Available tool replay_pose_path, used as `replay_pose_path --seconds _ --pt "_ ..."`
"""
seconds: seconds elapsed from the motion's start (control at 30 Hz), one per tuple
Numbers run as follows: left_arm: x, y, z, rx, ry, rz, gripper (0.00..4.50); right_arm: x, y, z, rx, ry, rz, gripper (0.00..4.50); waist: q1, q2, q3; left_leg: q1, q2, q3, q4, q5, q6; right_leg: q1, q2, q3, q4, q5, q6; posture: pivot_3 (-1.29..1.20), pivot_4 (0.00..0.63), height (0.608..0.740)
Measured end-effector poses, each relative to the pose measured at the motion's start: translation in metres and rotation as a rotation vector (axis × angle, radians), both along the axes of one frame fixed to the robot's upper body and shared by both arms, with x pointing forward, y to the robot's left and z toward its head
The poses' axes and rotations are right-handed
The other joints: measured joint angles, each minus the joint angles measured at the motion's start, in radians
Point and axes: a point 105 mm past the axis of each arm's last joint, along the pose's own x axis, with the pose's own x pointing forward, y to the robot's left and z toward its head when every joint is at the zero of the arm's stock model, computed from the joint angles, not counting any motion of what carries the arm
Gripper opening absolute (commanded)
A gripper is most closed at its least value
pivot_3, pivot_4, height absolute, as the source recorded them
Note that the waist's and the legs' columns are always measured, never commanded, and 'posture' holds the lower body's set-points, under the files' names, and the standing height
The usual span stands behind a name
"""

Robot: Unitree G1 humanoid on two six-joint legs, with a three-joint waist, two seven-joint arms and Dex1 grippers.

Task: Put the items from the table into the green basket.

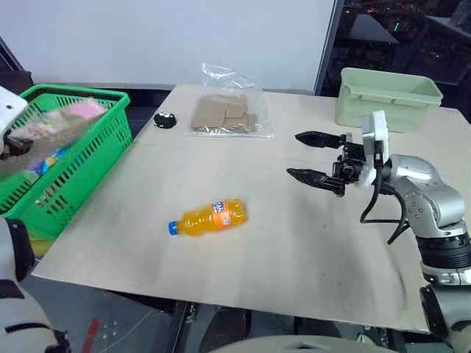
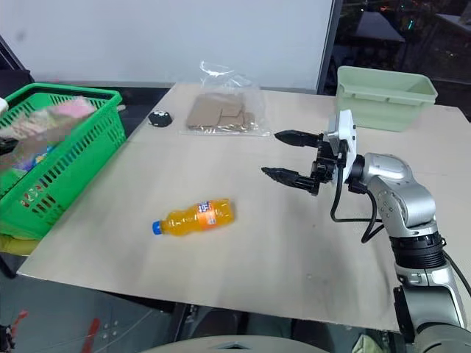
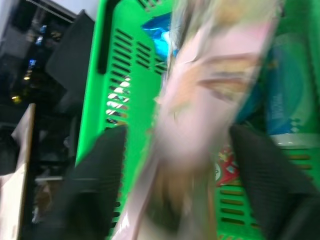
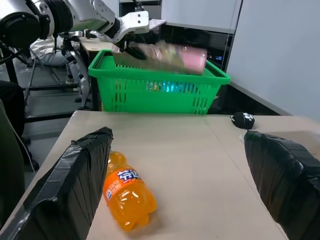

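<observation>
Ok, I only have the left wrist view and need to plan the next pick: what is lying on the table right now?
Observer: An orange bottle lies on its side on the table, blue cap toward the green basket.
Operator: Is the right tool free to take it?
Observer: Yes, the right tool is open and empty, hovering above the table to the right of the bottle.
Operator: Anything else out there?
Observer: A clear bag of cardboard and a small black object sit side by side near the far edge.
</observation>
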Motion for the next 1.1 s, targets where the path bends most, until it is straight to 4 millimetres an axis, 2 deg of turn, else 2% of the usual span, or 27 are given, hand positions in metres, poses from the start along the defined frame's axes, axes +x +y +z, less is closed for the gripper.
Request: replay_pose_path --seconds 0.17,0.23,0.3,0.37,0.43,0.47,0.57,0.7,0.73,0.8,0.9,1.03,1.1 --pt "0.002 -0.002 0.003 0.020 -0.004 -0.011 3.94 -0.001 -0.006 -0.003 -0.004 0.006 -0.022 4.50 -0.001 0.000 0.000 0.000 0.001 0.000 0.000 0.000 0.000 0.000 0.001 0.000 0.000 0.001 -0.001 0.10 0.000 0.740" --pt "0.010 -0.010 0.006 0.035 -0.009 -0.069 3.94 -0.002 -0.011 -0.005 -0.012 0.010 -0.042 4.50 0.003 0.000 0.000 0.000 0.001 0.000 0.000 0.000 0.000 0.000 0.001 0.000 -0.001 0.001 -0.001 0.10 0.000 0.740" --pt "0.027 -0.034 0.005 -0.045 -0.032 -0.181 3.94 -0.005 -0.017 -0.012 -0.035 0.028 -0.063 4.50 0.011 -0.001 -0.001 0.000 0.001 0.000 0.000 0.000 0.000 0.001 0.001 0.000 -0.001 0.001 -0.001 0.08 0.000 0.740" --pt "0.046 -0.070 -0.001 -0.183 -0.045 -0.351 3.94 -0.009 -0.027 -0.021 -0.069 0.049 -0.092 4.50 0.016 -0.001 -0.001 -0.001 0.001 0.001 0.001 0.000 -0.001 0.001 0.001 0.000 -0.002 0.001 -0.002 0.03 0.000 0.740" --pt "0.054 -0.112 -0.008 -0.286 0.017 -0.586 3.94 -0.016 -0.042 -0.032 -0.124 0.072 -0.133 4.50 0.005 -0.001 -0.001 -0.002 0.001 0.002 0.001 0.000 -0.001 0.001 0.001 0.002 -0.003 0.002 -0.004 0.00 0.000 0.740" --pt "0.053 -0.117 -0.010 -0.297 0.032 -0.623 3.94 -0.016 -0.044 -0.033 -0.130 0.078 -0.141 4.50 0.000 -0.001 -0.001 -0.002 0.002 0.003 0.001 0.000 -0.001 0.001 0.001 0.003 -0.002 0.002 -0.004 -0.01 0.000 0.740" --pt "0.049 -0.157 -0.021 -0.417 0.137 -0.851 3.94 -0.022 -0.061 -0.035 -0.165 0.082 -0.204 4.50 -0.034 0.000 0.000 -0.001 0.003 0.004 0.001 0.000 -0.001 0.000 0.002 0.004 -0.002 0.002 -0.005 -0.06 0.000 0.740" --pt "0.031 -0.197 -0.027 -0.550 0.285 -1.070 3.94 -0.029 -0.063 -0.035 -0.180 0.066 -0.228 4.50 -0.094 0.001 -0.001 0.000 0.005 0.005 0.000 0.000 0.000 0.000 0.003 0.005 -0.001 0.002 -0.006 -0.10 0.000 0.740" --pt "0.022 -0.206 -0.033 -0.563 0.349 -1.114 4.48 -0.030 -0.063 -0.035 -0.181 0.063 -0.239 4.50 -0.112 0.003 -0.001 0.000 0.006 0.005 0.000 0.000 0.000 0.000 0.003 0.006 -0.001 0.002 -0.006 -0.11 0.000 0.740" --pt "0.004 -0.216 -0.053 -0.568 0.499 -1.154 4.49 -0.033 -0.065 -0.035 -0.179 0.060 -0.269 4.50 -0.135 0.005 -0.001 0.001 0.009 0.003 0.000 0.000 0.000 0.000 0.003 0.008 -0.001 0.002 -0.006 -0.14 0.000 0.740" --pt "-0.013 -0.225 -0.072 -0.567 0.633 -1.154 4.49 -0.039 -0.068 -0.039 -0.182 0.071 -0.294 4.50 -0.153 0.005 -0.001 0.001 0.011 0.003 0.000 0.000 0.000 -0.001 0.004 0.009 -0.001 0.003 -0.007 -0.15 0.000 0.740" --pt "-0.033 -0.243 -0.090 -0.505 0.753 -1.183 4.49 -0.049 -0.064 -0.045 -0.197 0.085 -0.291 4.50 -0.162 0.006 -0.001 0.001 0.012 0.004 0.000 0.000 0.000 0.000 0.004 0.009 -0.002 0.003 -0.007 -0.17 0.000 0.740" --pt "-0.037 -0.248 -0.095 -0.496 0.773 -1.187 4.49 -0.053 -0.064 -0.048 -0.204 0.097 -0.281 4.50 -0.163 0.006 -0.001 0.001 0.012 0.004 0.000 0.000 0.000 0.000 0.004 0.009 -0.002 0.003 -0.007 -0.17 0.000 0.740"
